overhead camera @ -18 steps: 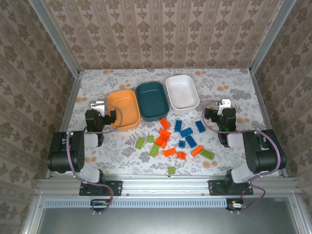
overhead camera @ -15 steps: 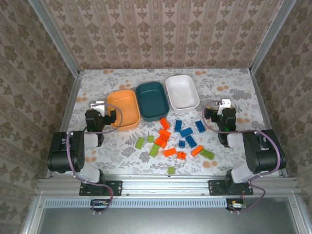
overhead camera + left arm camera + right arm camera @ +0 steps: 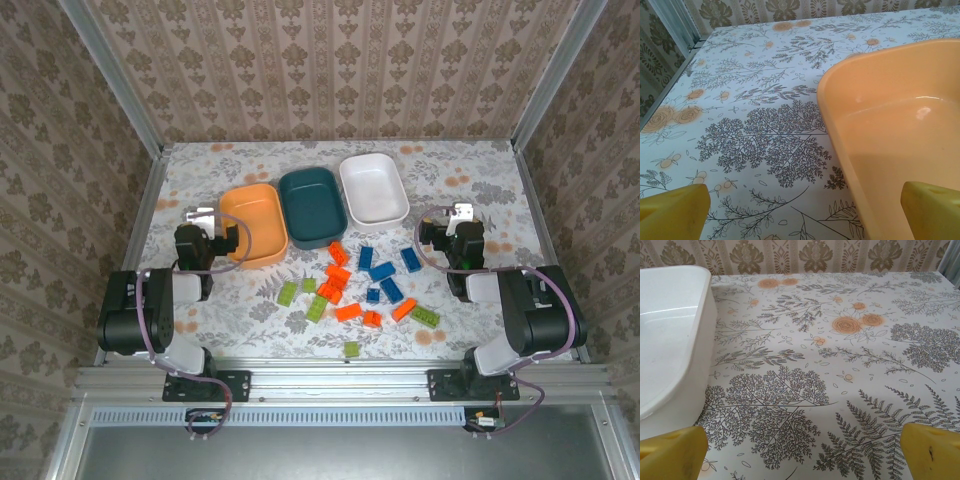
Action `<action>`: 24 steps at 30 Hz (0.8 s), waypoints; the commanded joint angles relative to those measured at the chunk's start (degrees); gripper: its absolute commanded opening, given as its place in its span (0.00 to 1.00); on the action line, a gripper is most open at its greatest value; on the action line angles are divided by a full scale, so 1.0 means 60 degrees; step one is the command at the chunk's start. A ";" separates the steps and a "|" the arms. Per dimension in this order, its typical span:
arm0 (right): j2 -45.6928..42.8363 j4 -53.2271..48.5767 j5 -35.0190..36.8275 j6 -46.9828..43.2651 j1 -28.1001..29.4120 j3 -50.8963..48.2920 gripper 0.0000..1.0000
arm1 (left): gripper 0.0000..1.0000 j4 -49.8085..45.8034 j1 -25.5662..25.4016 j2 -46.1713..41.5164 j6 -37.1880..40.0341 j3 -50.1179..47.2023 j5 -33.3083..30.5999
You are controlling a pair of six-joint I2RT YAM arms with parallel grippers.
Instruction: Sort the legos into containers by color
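Three dishes stand in a row at mid-table: orange dish (image 3: pixel 253 226), dark teal dish (image 3: pixel 312 207), white dish (image 3: pixel 373 189). In front of them several legos lie scattered: orange ones (image 3: pixel 337 275), blue ones (image 3: pixel 381 271) and lime green ones (image 3: pixel 316 308). My left gripper (image 3: pixel 208 228) hovers beside the orange dish's left side, open and holding nothing; its yellow fingertips (image 3: pixel 672 212) frame bare cloth and the orange dish (image 3: pixel 890 125). My right gripper (image 3: pixel 457 226) sits right of the white dish (image 3: pixel 670 340), also open and holding nothing, fingertips (image 3: pixel 932 450) wide apart.
A floral tablecloth (image 3: pixel 470 175) covers the table, walled by patterned panels and metal posts (image 3: pixel 110 75) at the sides. One green brick (image 3: pixel 352 349) lies close to the near edge. Bare cloth stretches behind the dishes.
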 commanded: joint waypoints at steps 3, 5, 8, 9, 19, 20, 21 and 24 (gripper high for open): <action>0.0093 0.0075 0.0125 0.0077 0.0008 0.0068 1.00 | 1.00 0.0152 0.0057 0.0037 0.0055 0.0000 0.0149; 0.0086 0.0078 0.0125 0.0085 0.0000 0.0059 1.00 | 1.00 0.0154 0.0058 0.0036 0.0056 0.0019 0.0149; 0.0073 0.0073 0.0124 0.0077 0.0007 0.0059 1.00 | 1.00 0.0154 0.0067 0.0044 0.0053 0.0018 0.0155; 0.0075 0.0093 0.0112 0.0077 0.0003 0.0051 1.00 | 1.00 0.0137 0.0058 0.0033 0.0045 0.0015 0.0149; -0.0707 -0.1096 0.1239 0.0442 0.0031 0.0345 1.00 | 1.00 -0.2605 0.0049 -0.0898 -0.0117 0.1155 -0.0381; -0.0977 -0.1948 0.1586 0.0617 0.0030 0.0663 1.00 | 1.00 -0.3389 0.0039 -0.1071 -0.0249 0.1521 -0.0684; -0.1181 -0.2733 0.1937 0.0814 -0.0003 0.1020 1.00 | 1.00 -0.4336 0.0051 -0.1236 -0.0458 0.1982 -0.1062; -0.1794 -0.4093 0.2168 0.1146 -0.0137 0.1713 1.00 | 1.00 -0.5680 0.0066 -0.1575 -0.0862 0.2742 -0.1604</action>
